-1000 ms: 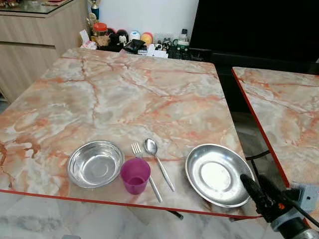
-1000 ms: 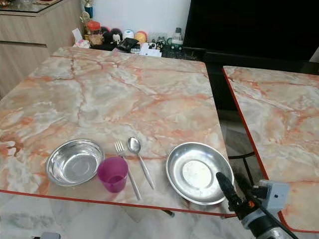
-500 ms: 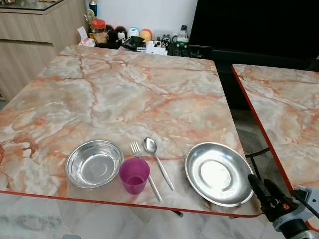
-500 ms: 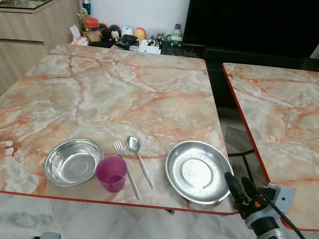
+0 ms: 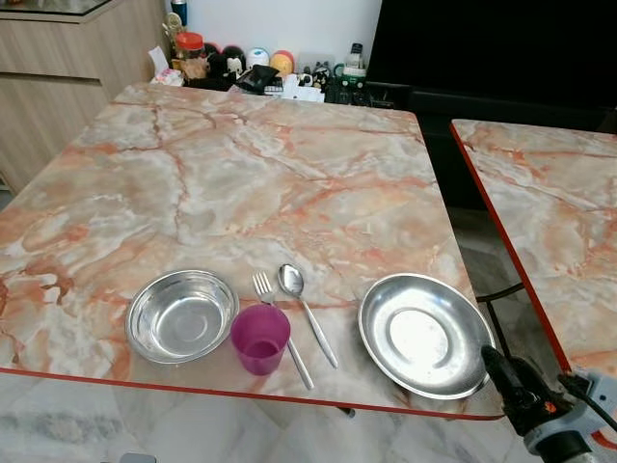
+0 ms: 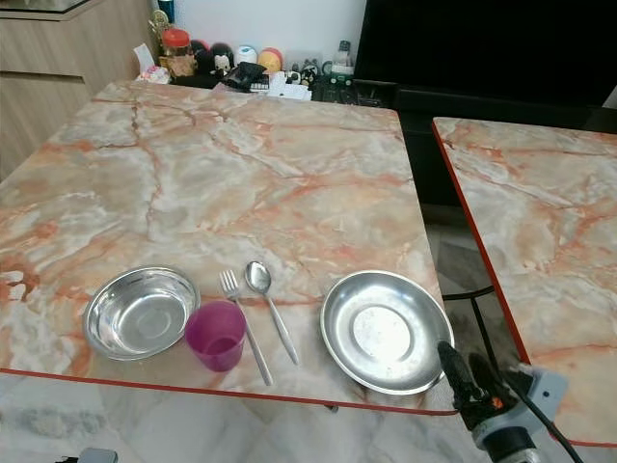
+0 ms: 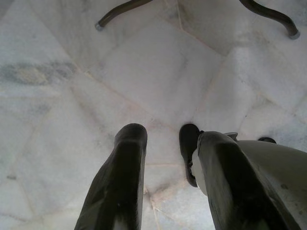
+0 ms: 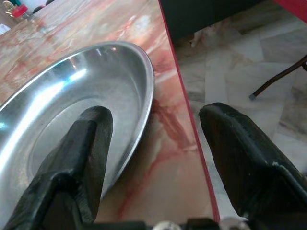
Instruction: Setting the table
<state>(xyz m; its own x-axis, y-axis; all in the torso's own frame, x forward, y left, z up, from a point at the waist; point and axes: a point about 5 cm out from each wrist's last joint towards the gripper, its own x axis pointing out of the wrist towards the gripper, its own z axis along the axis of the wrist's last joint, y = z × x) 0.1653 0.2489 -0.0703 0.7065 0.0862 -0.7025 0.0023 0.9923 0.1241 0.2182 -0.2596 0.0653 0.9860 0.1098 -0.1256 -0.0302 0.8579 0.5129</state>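
Left eye view: marble table [image 5: 241, 183] with red edge. Along its near edge, 9 to 3 o'clock: steel bowl [image 5: 182, 315], purple cup [image 5: 260, 339] just beside the bowl, fork [image 5: 281, 329] and spoon [image 5: 306, 313] side by side, cup touching or overlapping the fork's handle, then steel plate [image 5: 424, 335] near the table's front right corner. Right gripper [image 5: 505, 377] at 5 o'clock of the frame, just off the plate's rim at the plate's 4 o'clock, fingers pointing toward 11 o'clock; not holding anything. Second marble table [image 5: 549, 212] at 3 o'clock, gap between the two. Clutter of small items [image 5: 260, 72] at 12 o'clock on the far edge; wooden cabinet [image 5: 58, 87] at 10 o'clock; dark screen [image 5: 492, 48] at 1 o'clock.

Right eye view: same layout. Plate sits at the gripper's 10 o'clock, rim close to the fingertips; can't tell if touching.

Left wrist view: left gripper [image 7: 163, 158] over the white tiled floor [image 7: 144, 72], fingers parted with a gap, empty. Black shoe-like foot [image 7: 189, 148] seen between the fingers. Dark curved table legs [image 7: 122, 10] rest on the tiles beyond.

Right wrist view: right gripper [image 8: 156, 124] spread wide, empty. One finger [image 8: 76, 153] sits over the plate's inside, the other [image 8: 244, 153] beyond the table's red edge above the floor. Plate rim and a strip of bare marble lie in the gap between them. Plate flat on the table, close to the edge.
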